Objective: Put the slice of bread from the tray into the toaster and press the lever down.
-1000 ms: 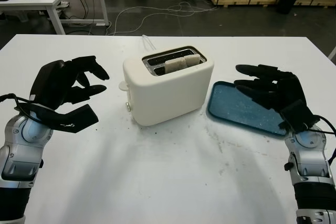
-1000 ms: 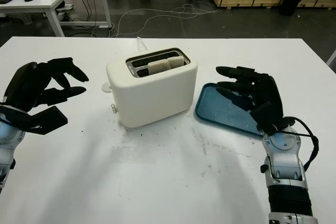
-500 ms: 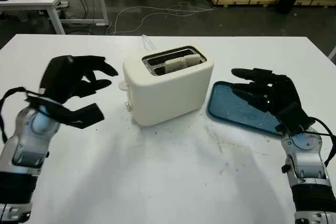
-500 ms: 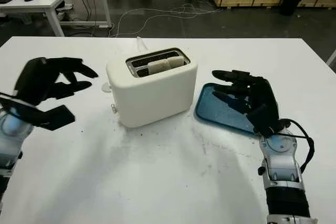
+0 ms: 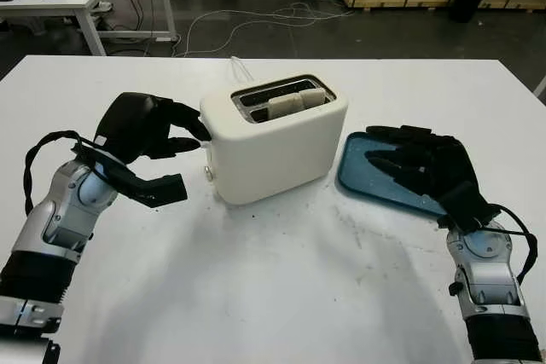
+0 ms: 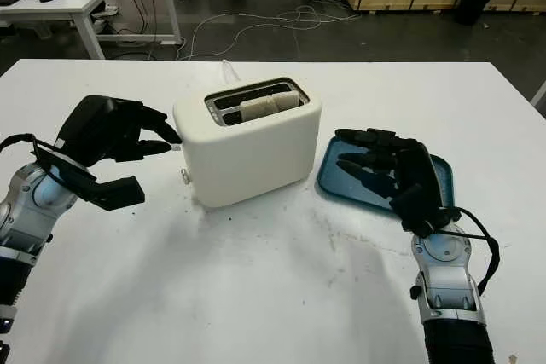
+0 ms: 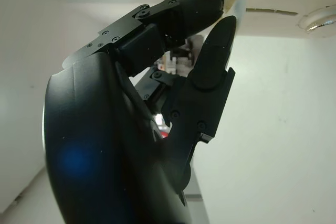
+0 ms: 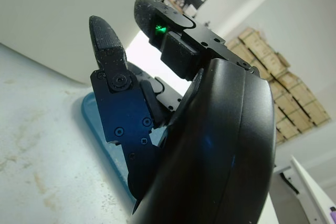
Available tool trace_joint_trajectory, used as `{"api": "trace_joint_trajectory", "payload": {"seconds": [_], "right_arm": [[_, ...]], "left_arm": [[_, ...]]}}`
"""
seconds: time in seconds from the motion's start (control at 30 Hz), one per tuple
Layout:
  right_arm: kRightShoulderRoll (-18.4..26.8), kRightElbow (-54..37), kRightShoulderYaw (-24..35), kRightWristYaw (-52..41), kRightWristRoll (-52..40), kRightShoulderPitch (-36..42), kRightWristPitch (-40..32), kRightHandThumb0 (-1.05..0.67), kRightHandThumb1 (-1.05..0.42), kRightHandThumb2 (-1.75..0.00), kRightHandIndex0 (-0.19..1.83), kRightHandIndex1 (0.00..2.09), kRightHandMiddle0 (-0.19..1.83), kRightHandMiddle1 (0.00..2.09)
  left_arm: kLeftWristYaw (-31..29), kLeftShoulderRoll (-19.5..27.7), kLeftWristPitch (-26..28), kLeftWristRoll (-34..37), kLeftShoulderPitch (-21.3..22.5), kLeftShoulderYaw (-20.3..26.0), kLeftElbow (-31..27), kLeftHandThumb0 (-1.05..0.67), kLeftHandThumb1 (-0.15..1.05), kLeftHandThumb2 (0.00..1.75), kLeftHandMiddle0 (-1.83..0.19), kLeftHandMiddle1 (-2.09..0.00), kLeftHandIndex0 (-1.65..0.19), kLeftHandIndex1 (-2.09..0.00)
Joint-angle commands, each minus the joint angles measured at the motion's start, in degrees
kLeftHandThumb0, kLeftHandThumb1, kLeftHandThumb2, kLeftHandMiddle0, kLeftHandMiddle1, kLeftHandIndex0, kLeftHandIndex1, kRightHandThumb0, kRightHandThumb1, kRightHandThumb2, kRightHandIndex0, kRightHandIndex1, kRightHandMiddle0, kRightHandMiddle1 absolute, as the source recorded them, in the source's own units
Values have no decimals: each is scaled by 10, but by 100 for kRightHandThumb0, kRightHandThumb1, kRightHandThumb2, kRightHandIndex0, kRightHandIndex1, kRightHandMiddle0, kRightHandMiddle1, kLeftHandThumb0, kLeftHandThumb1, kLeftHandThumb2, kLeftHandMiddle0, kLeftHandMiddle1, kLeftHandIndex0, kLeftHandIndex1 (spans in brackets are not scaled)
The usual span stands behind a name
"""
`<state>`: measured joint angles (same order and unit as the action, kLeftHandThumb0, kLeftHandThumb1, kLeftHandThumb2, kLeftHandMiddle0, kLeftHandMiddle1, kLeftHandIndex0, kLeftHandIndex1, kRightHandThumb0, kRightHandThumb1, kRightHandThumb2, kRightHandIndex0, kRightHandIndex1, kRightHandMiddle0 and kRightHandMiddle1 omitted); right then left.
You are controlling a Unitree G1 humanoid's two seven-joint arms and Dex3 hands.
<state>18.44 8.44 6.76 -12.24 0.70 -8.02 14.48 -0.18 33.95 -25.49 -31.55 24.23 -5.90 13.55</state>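
At the left end of the toaster [image 5: 273,137], the left hand [image 5: 145,130] is raised off the white table [image 5: 281,296] with its fingertips [image 5: 198,130] directed at the upper part of that end wall, where the lever sits; the lever itself is hidden behind the fingers, so contact with it cannot be confirmed. The fingers are bent forward and close together, and nothing is gripped in them. From the left wrist camera, two fingertips [image 7: 220,35] lie right up against the cream wall of the toaster, with a small round knob [image 7: 320,18] on that wall just beside them. Beyond the fingertips and above them, the slice of bread [image 5: 294,103] stands upright in one slot of the toaster, its top edge level with or a little above the slot opening. On the far side of the toaster from the left hand, the right hand [image 5: 422,164] hovers palm down over the blue tray [image 5: 363,178], which lies on the table just beside the toaster's right end. This hand is open and holds nothing; its fingers reach over the tray toward the toaster. From the right wrist camera, the tray surface [image 8: 102,124] shows beneath the fingers, with the toaster wall close ahead of them. Scuff marks and crumbs lie on the table between the two hands, nearer to the robot than the toaster.
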Motion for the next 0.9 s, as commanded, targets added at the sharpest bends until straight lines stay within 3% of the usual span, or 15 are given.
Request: {"api": "trace_joint_trajectory", "payload": {"seconds": [0.0, 0.2, 0.5, 0.87], "right_arm": [[-3, -7, -2, 4, 1, 2, 14, -40, -86, -1, 117, 4, 103, 1], [-6, -15, -3, 1, -7, 5, 3, -40, -84, 0, 116, 2, 103, 1], [-3, -20, -4, -1, -5, 7, -3, -40, -84, 0, 116, 2, 102, 0], [-2, -19, -2, -2, -6, 9, -1, -40, -83, 0, 116, 1, 102, 0]], "left_arm": [[11, 2, -11, -17, 10, -11, 6, -26, 76, 1, -96, -175, -115, -43], [31, 0, 15, -43, 10, -8, 1, -28, 81, 4, -88, -174, -112, -44], [40, -6, 58, -42, 8, 2, -7, -18, 85, 3, -76, -172, -103, -44], [41, -1, 69, -42, 11, 0, -1, -19, 86, 1, -78, -164, -103, -43]]}}
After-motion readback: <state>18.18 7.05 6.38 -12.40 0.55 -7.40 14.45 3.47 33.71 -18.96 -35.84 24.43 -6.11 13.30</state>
